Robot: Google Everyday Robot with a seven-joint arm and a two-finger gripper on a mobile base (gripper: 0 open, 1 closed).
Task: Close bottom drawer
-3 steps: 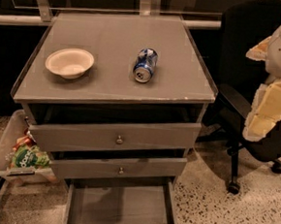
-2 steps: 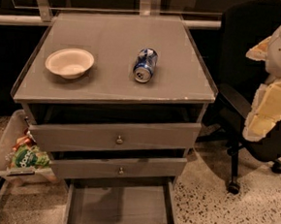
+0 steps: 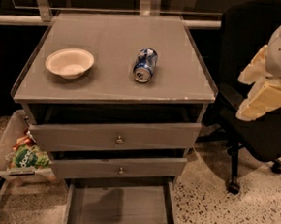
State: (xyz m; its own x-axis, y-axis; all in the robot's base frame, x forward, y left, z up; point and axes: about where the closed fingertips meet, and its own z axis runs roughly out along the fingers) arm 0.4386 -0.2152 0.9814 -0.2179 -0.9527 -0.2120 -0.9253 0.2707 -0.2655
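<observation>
Down at the foot of the grey wooden bench (image 3: 112, 39), the slim grey bottom drawer (image 3: 118, 207) is hanging way out with its bare floor showing. Its front panel sits right at the lower edge of what I can see, so no knob in sight. The robot's cream-coloured claw (image 3: 265, 97) is nowhere near it. It's hanging at roughly bench-top height off the right side, in front of the black office chair (image 3: 247, 54), touching nothing. Looks about half open and closing from where I'm standing.

So the drawer lies well below the claw and off to its left. It slides front-to-back, so I'd guess the claw has to drop low, get round to the outside of that front panel, then shove straight in toward the bench. Coming in crooked would probably make it bind.
</observation>
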